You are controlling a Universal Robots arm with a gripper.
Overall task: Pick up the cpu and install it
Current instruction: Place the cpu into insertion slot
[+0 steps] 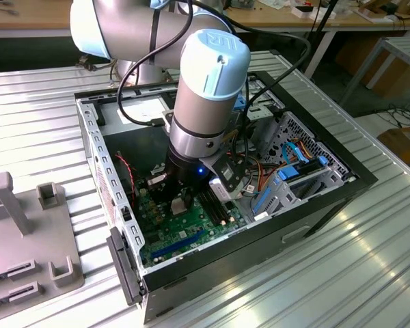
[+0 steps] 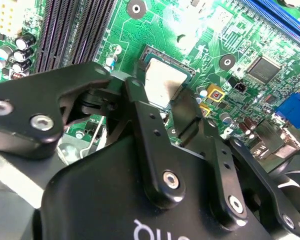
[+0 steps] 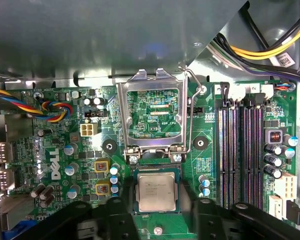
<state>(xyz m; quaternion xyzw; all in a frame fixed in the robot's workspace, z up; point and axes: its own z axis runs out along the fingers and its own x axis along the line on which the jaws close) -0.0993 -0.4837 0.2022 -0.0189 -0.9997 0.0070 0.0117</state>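
Observation:
The cpu (image 3: pixel 156 190), a small silver-grey square, lies flat inside the socket on the green motherboard (image 1: pixel 184 236); in the second wrist view the cpu (image 2: pixel 165 80) shines between two black fingers. My gripper (image 2: pixel 162 95) reaches down into the open computer case (image 1: pixel 328 198), and in the exterior view the gripper (image 1: pixel 180 201) hangs over the board. One black finger (image 2: pixel 135 90) and the other finger (image 2: pixel 187 110) press against opposite edges of the chip. The socket's metal load plate (image 3: pixel 153 112) stands hinged open beside it, with its wire lever (image 3: pixel 190 115) raised.
Long black memory slots (image 3: pixel 240 160) run beside the socket. Coloured cable bundles (image 3: pixel 50 107) and yellow wires (image 3: pixel 260 50) hang near the board. Drive cages and blue cables (image 1: pixel 294 171) fill the case's far side. A grey fixture block (image 1: pixel 27 232) sits on the ribbed table outside the case.

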